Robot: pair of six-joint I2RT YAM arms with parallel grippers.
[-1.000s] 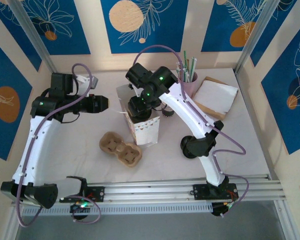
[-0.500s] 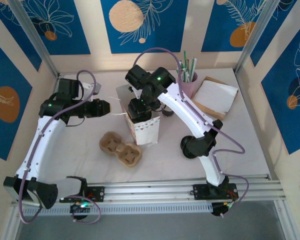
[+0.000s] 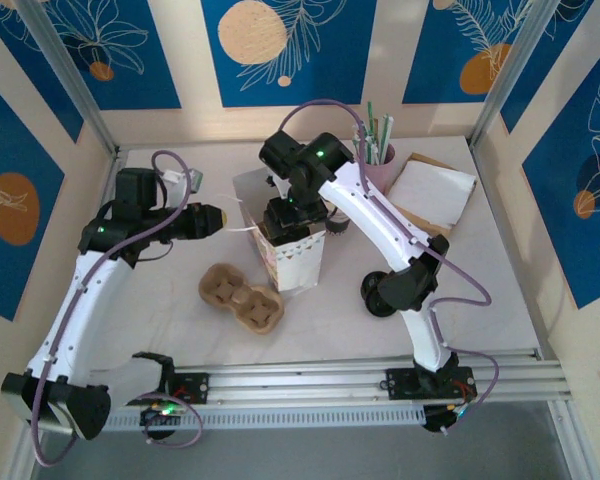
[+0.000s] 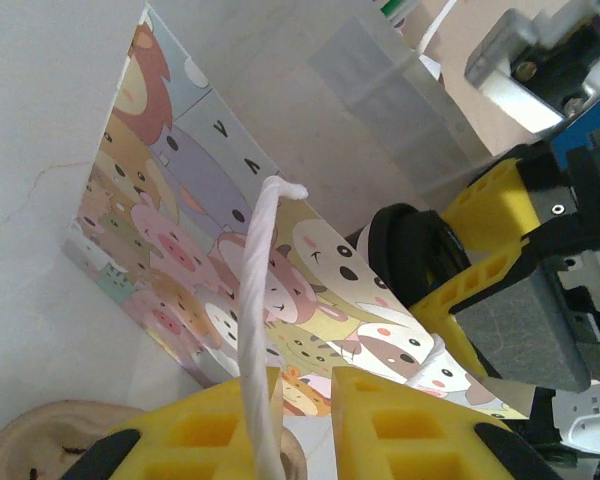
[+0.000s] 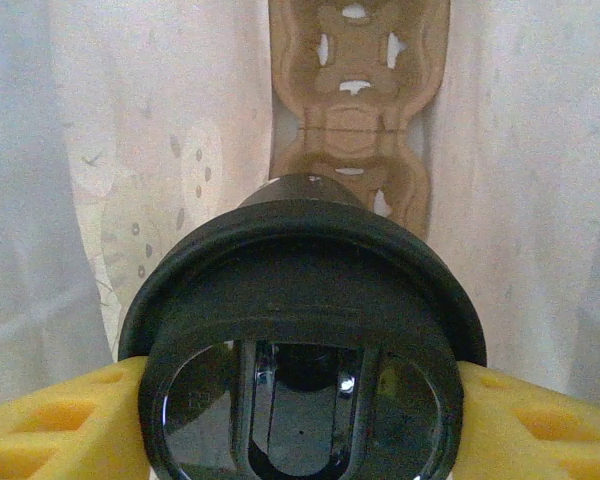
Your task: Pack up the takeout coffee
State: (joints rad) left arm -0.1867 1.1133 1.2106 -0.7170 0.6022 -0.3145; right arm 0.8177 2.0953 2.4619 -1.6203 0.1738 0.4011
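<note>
My right gripper (image 5: 300, 425) holds the takeout coffee (image 5: 300, 300) upright, straight over the open bag (image 3: 292, 262) mid-frame; my left gripper (image 4: 305, 395) flanks its string handle (image 4: 258, 300) with narrow jaws, pinch unclear.

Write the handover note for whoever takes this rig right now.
Grippers: left gripper closing on the cord handle of the paper bag. The right gripper is shut on the takeout coffee, at the bag's mouth.
Things: a cup carrier appears to lie at the bag's bottom, under the cup; a second carrier sits beside the bag.
Done: coffee grasped.
Left: lower coffee in, release, withdraw.
</note>
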